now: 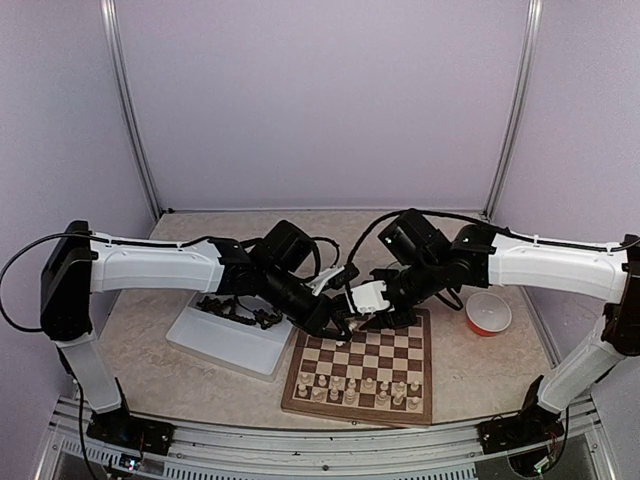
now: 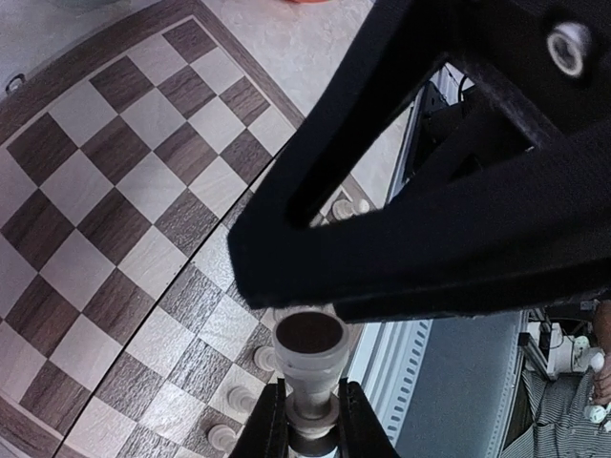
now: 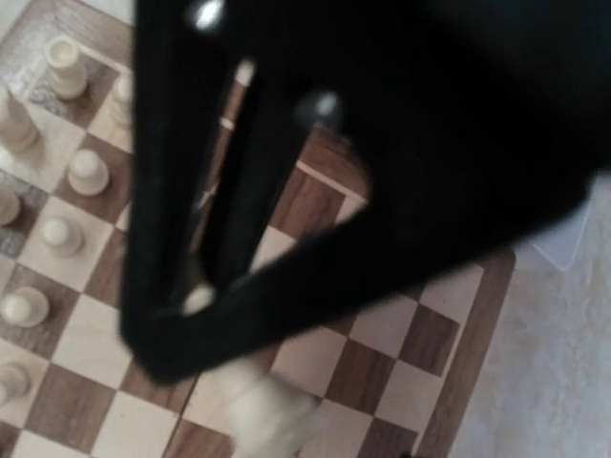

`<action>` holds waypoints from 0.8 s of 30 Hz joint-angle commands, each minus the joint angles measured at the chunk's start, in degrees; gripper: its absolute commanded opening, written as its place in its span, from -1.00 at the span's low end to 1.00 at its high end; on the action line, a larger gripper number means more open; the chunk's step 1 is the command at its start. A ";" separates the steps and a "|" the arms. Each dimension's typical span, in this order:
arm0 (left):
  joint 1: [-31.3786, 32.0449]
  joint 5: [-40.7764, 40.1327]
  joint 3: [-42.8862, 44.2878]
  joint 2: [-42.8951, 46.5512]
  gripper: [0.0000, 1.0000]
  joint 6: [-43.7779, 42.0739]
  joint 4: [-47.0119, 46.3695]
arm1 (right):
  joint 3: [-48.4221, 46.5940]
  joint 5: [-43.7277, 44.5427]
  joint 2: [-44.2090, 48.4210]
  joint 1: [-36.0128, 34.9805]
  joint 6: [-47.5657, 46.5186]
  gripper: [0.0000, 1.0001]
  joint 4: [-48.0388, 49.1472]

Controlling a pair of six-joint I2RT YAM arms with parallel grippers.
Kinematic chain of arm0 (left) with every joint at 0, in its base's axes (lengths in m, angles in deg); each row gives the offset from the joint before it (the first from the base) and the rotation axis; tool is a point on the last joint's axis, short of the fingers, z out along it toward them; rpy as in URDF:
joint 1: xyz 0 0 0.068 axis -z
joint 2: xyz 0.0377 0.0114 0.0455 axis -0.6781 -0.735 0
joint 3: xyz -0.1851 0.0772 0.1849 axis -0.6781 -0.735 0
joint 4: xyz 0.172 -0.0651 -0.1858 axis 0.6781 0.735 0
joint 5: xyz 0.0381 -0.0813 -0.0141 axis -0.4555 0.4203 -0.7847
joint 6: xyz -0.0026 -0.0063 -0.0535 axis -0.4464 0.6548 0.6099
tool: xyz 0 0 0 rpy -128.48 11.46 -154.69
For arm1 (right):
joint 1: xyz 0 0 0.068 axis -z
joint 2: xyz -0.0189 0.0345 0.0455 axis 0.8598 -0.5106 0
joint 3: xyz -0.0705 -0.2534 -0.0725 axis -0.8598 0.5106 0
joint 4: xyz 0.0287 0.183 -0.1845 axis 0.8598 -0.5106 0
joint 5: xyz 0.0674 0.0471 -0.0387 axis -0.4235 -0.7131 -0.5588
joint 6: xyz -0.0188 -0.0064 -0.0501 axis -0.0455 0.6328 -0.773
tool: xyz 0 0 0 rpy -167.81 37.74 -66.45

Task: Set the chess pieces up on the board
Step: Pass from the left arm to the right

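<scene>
1. Two arms meet above the 12 o'clock edge of the board (image 1: 370, 352). The board lies at 6 o'clock on the pale, stone-patterned table (image 1: 140, 352), close to the arms' bases.
2. The left gripper (image 2: 307, 425) is clamped on a cream piece (image 2: 308, 355), its two black fingers pinching the narrow stem. The piece's wide flared end, with a dark round face, points away from the fingers. Gripping at the waist probably gives flat fingers the surest hold on a smooth turned figure and leaves the broad end free to be set down.
3. The right gripper (image 1: 372, 296) hangs just beside the left, at its 1 o'clock. It is partly open, though its wrist view is blurred and filled by a black frame.
4. Other cream pieces (image 1: 365, 388) stand in two rows along the board's 6 o'clock edge, one to a square, and the middle rows show bare checks. By that reading one side looks largely set up.
5. The board is flat, matte wood with grained tan and brown checks inside a brown rim. The pieces are small and round-headed, with a slight sheen.
6. A white low-walled tray (image 1: 215, 342) sits at the board's 9 o'clock, likely the supply. An orange bowl (image 1: 488, 314) with a white inside rests at 2 o'clock, well apart.
</scene>
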 commanded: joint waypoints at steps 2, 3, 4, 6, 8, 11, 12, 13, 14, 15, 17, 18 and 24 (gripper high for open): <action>0.68 4.44 2.78 -2.91 -0.95 0.24 0.07 | -0.86 2.54 -1.23 -3.25 -2.66 -0.18 0.24; 0.59 4.72 2.83 -2.97 -0.95 0.24 0.01 | -0.64 2.61 -1.30 -3.83 -3.20 -0.19 -0.11; 0.58 5.18 2.84 -2.99 -0.95 0.32 -0.05 | -0.39 3.02 -1.40 -4.50 -3.74 -0.21 -0.31; 0.59 5.87 2.76 -2.95 -0.95 0.39 -0.19 | 0.05 3.84 -1.73 -5.67 -4.57 -0.27 -0.75; 0.47 6.49 2.91 -3.14 -0.94 0.75 -0.30 | 0.65 4.45 -1.84 -6.95 -5.21 -0.34 -0.96; 0.35 7.39 2.77 -3.24 -0.95 0.81 -0.51 | 1.67 7.03 -2.42 -8.18 -5.86 -0.39 -0.54; 0.36 7.85 2.67 -3.22 -0.95 0.82 -0.48 | 2.24 7.99 -2.54 -8.41 -6.15 -0.39 -0.10; 0.37 8.34 2.62 -3.29 -0.95 0.77 -0.37 | 2.81 8.96 -2.55 -8.55 -6.45 -0.36 0.48; 0.37 8.67 2.55 -3.34 -0.95 0.77 -0.29 | 3.34 9.74 -2.55 -8.65 -6.71 -0.34 1.04; 0.43 9.12 2.57 -3.47 -0.96 0.77 -0.14 | 3.67 10.34 -2.55 -8.74 -6.90 -0.32 1.39; 0.54 10.17 2.48 -3.68 -0.96 0.83 -0.07 | 3.95 10.95 -2.64 -8.98 -7.14 -0.31 1.66; 0.54 10.61 2.46 -3.76 -0.96 0.85 -0.08 | 3.85 11.05 -2.64 -9.06 -7.23 -0.30 1.67; -0.23 9.41 2.89 -4.11 -0.88 1.75 0.29 | 2.65 10.30 -2.32 -9.11 -6.08 -0.74 1.20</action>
